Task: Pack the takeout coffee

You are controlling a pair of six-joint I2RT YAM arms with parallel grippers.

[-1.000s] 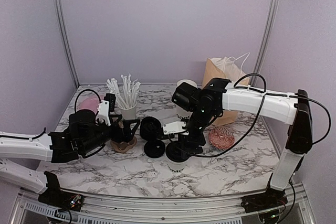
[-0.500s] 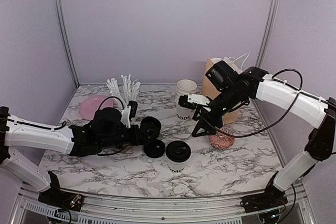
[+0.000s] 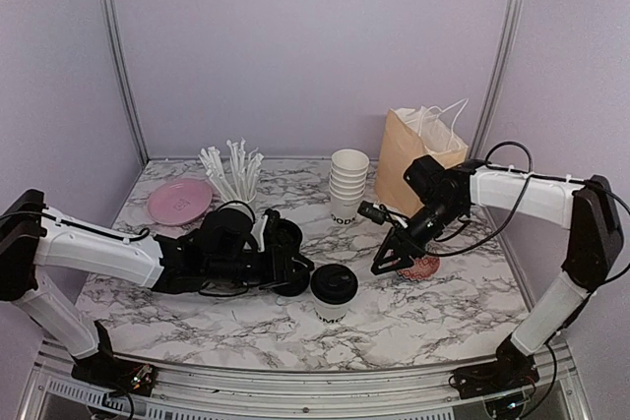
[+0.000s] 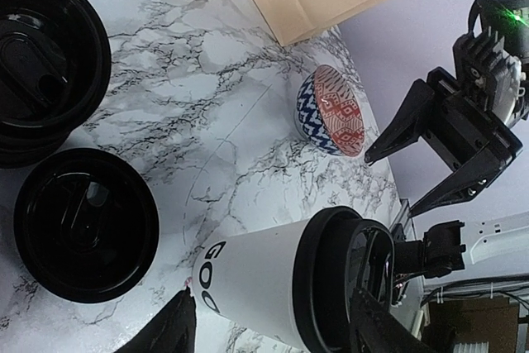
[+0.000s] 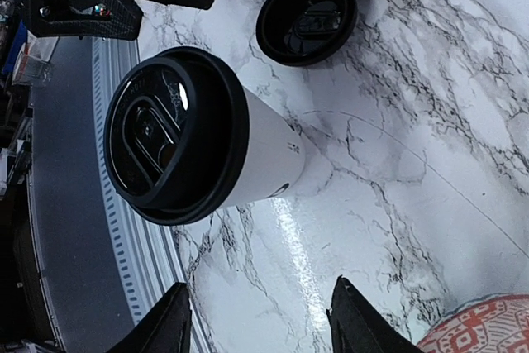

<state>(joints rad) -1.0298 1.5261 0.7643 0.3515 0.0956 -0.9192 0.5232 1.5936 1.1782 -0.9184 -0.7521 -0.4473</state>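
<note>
Nearest, the cup point(image 3: 333, 292), lid on, stands upright on the worktop point(image 3: 443, 327), well in front of the bag point(image 3: 418, 154) and to its left, held by nothing. The left end effector point(image 3: 300, 270) has swung in from far left of the bag and now sits just beside the cup, jaws spread, with the cup ahead of them in the wrist view. The right end effector point(image 3: 391, 265), over that cup a second ago, has backed off toward the bag and hovers just in front of it by the dish point(image 3: 421, 267), jaws spread on nothing. That reads as a handover: lidding looks finished and the left arm seems to be lining up the pick, so packing has yet to begin

Whether the left fingers point(image 4: 169, 332) already touch the cup is unclear, since only their tips show at the picture's edge. From above, the left arm partly covers the loose lid point(image 4: 87, 236) and the lid stack point(image 4: 45, 51). The bag's inside is out of sight, so any cups already packed cannot be counted
</note>
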